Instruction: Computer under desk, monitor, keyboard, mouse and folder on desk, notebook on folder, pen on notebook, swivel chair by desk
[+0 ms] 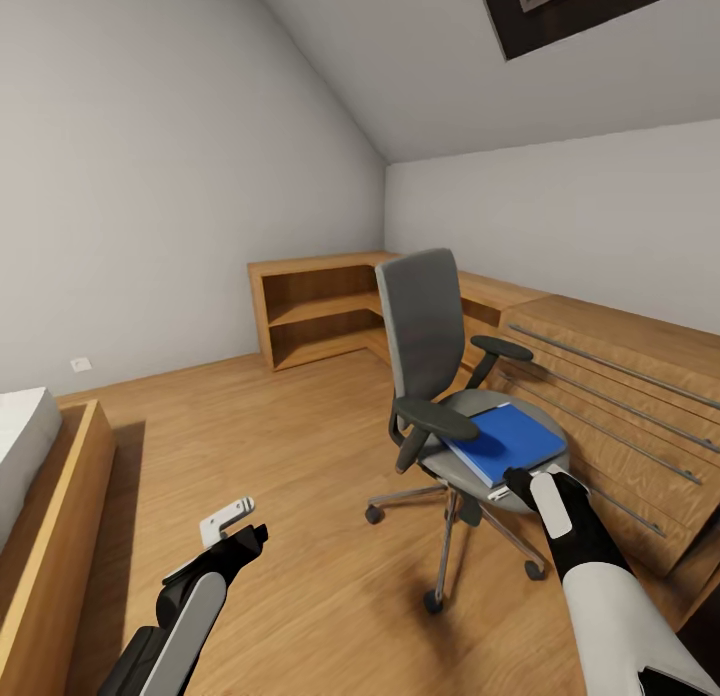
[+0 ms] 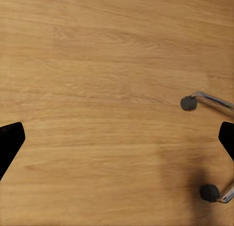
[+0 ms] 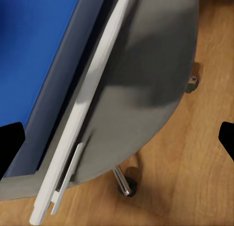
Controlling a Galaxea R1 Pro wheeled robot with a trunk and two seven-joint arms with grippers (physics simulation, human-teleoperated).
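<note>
Lower right of the head view: right gripper wide open, empty, at the folder corner — thin, stiff, light, probably slippery — best pinched at that edge.

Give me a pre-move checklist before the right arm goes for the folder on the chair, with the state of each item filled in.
1. Folder lying flat on the swivel chair seat: ok.
2. Right gripper at the seat's front edge, near the folder: ok.
3. Right gripper open: ok, its fingertips sit wide apart in the right wrist view.
4. Nothing on top of the folder: ok. A thin white item lies beside it, at its edge; what it is, cannot tell.
5. Left gripper free, out over bare floor: ok.
6. Desk in sight for the drop-off: not ok.
</note>
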